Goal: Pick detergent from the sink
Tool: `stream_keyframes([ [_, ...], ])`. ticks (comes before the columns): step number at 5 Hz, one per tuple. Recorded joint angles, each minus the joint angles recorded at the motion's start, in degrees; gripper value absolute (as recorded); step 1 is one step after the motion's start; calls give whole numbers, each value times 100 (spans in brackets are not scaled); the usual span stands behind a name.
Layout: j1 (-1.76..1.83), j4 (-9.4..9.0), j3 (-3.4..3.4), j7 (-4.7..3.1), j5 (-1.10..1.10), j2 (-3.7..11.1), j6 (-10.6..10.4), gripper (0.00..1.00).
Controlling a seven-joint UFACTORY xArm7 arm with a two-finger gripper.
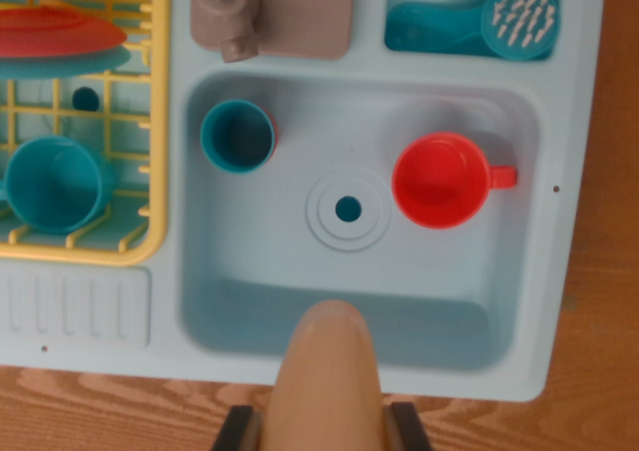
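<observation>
Wooden tabletop is showing beneath a pale blue toy sink (519, 301), and at its near rim the gripper (324, 433) is clasping the tan detergent bottle (327, 371), seemingly light, smooth, rigid plastic, best held around its body.

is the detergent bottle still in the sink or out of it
Out. The detergent bottle sits between the tool's dark fingers, overlapping the sink's near rim.
</observation>
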Motion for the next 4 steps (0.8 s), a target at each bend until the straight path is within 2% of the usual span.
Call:
stream_keyframes([
  [1, 1, 80, 0, 1, -3, -27, 107, 100],
  [4, 1, 128, 0, 2, -4, -43, 171, 100],
])
